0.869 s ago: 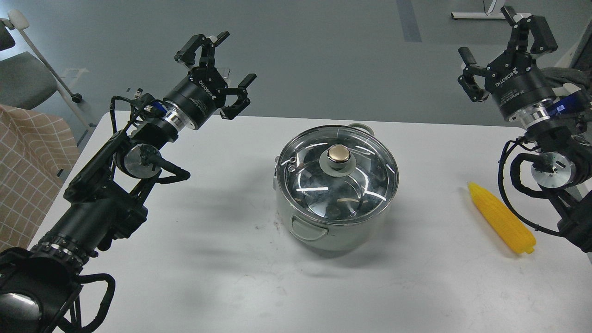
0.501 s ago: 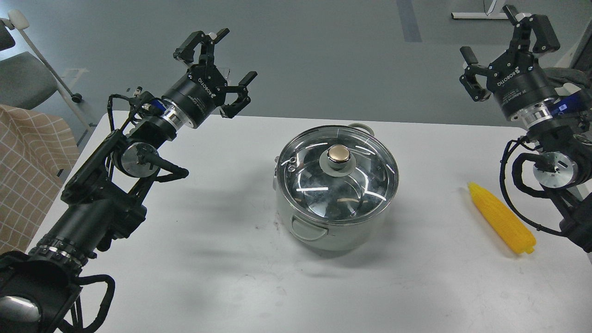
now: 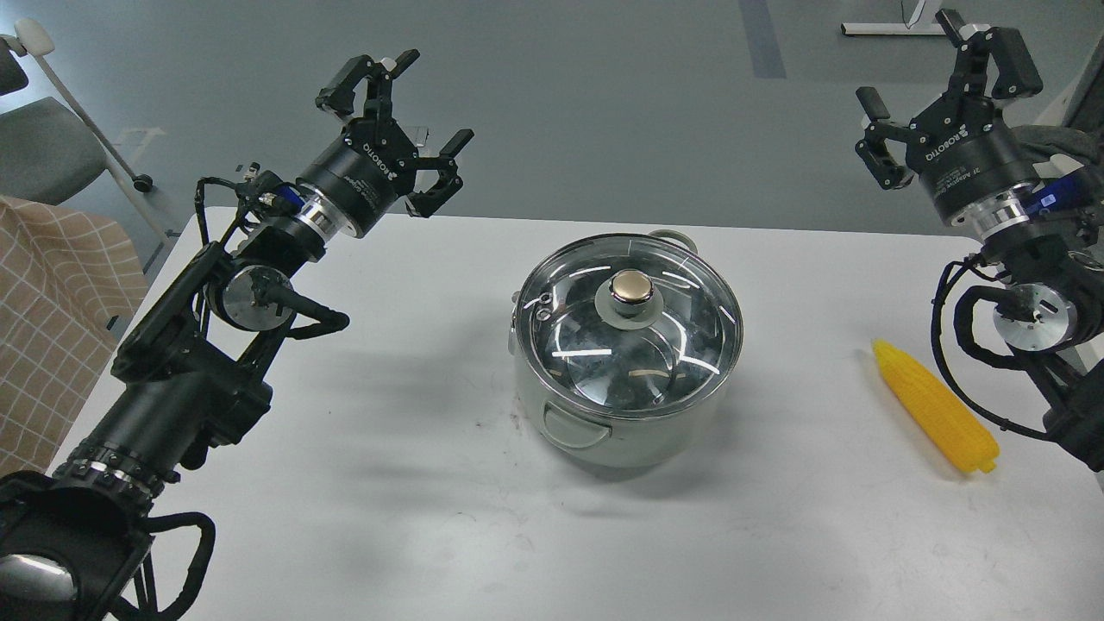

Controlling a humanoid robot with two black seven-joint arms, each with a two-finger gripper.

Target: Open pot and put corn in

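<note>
Head view shows we're basically at square one. Pot sits mid-table with the glass lid fully seated on it, brass knob dead centre on top. Corn is lying flat on the table off to the right side, well apart from the pot, pointy end facing away from the camera.

Left gripper is up in the air past the far left of the table, fingers spread wide, holding nothing. Right gripper is the same deal on the far right, high up, jaws released and empty.

So my read: the lid-off step hasn't started yet. Next move probably calls for one gripper to come down over the knob, pinch it square and lift straight up. That knob looks small and shiny, so a sloppy off-centre pinch could slip. Right arm is nearest the corn for afterwards.
</note>
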